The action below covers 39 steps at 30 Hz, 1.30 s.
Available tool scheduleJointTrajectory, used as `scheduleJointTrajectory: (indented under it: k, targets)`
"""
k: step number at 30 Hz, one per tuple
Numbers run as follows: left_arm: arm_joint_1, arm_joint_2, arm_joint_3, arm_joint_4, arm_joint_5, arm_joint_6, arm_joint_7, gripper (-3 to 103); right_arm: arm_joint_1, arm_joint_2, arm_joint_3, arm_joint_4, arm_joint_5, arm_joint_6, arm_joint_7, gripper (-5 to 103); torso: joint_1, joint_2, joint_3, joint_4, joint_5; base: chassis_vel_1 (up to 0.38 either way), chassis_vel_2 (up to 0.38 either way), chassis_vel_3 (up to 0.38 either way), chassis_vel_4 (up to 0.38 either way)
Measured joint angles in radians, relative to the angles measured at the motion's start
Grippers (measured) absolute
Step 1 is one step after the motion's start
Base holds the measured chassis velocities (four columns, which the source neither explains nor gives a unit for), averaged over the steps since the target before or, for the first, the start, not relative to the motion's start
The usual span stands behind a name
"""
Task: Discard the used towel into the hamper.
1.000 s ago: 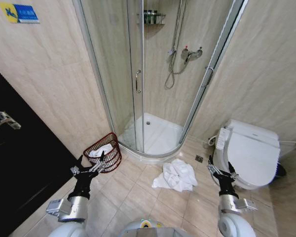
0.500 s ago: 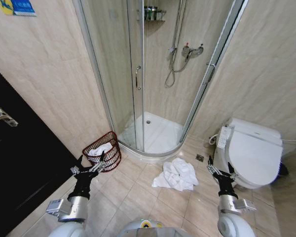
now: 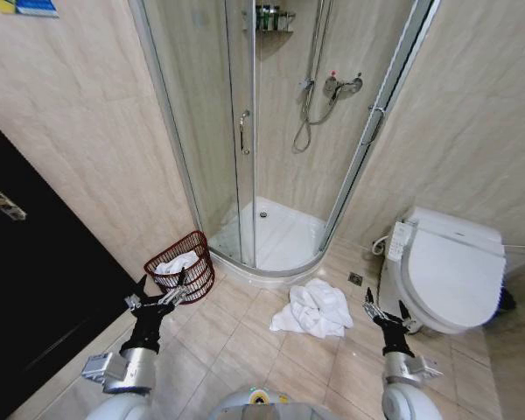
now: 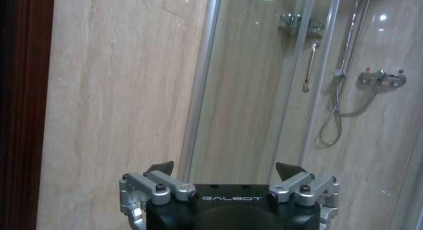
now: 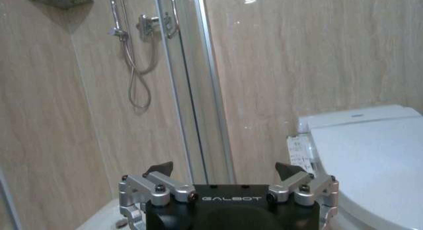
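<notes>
The used towel (image 3: 311, 310) is lying crumpled on the floor, well apart from the hamper (image 3: 181, 268), while the left gripper (image 3: 157, 297) and the right gripper (image 3: 386, 314) are hovering spread wide and empty, nothing grasped yet.

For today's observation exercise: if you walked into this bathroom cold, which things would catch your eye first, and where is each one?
A crumpled white towel lies on the tiled floor in front of the curved glass shower stall, between the hamper and the toilet. The hamper, a reddish-brown wire basket with white cloth already inside, stands against the wall left of the shower. Both robot hands, left and right, are held open low in the foreground, holding nothing.
</notes>
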Motion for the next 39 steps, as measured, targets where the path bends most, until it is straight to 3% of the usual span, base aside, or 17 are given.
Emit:
scheduleJointTrajectory:
  k: [9, 15, 25, 32, 39]
  targets:
    - [0.000, 0.000, 0.000, 0.000, 0.000, 0.000, 0.000, 100, 0.005, 0.005, -0.004, -0.021, -0.014, 0.043, -0.009, 100, -0.020, -0.044, -0.023, 0.0001, 0.0000, -0.121, 0.118, 0.116, -0.115]
    - [0.000, 0.000, 0.000, 0.000, 0.000, 0.000, 0.000, 100, 0.001, 0.012, -0.005, -0.042, -0.069, 0.071, -0.052, 100, -0.023, -0.052, -0.026, 0.0004, 0.0000, -0.157, 0.169, 0.143, -0.128]
    - [0.000, 0.000, 0.000, 0.000, 0.000, 0.000, 0.000, 100, 0.035, -0.038, 0.002, -0.184, 0.052, -0.010, -0.038, 100, -0.041, -0.089, -0.045, 0.0004, 0.0000, 0.014, -0.008, -0.011, 0.015]
    - [0.000, 0.000, 0.000, 0.000, 0.000, 0.000, 0.000, 100, 0.093, -0.091, -0.014, -0.270, 0.086, -0.060, -0.055, 100, -0.049, -0.106, -0.054, 0.0006, 0.0003, 0.015, -0.007, -0.007, 0.012]
    - [0.000, 0.000, 0.000, 0.000, 0.000, 0.000, 0.000, 100, 0.098, -0.065, -0.017, -0.263, 0.061, -0.013, -0.077, 100, -0.068, -0.144, -0.073, 0.0002, -0.0001, 0.000, 0.000, 0.000, 0.000]
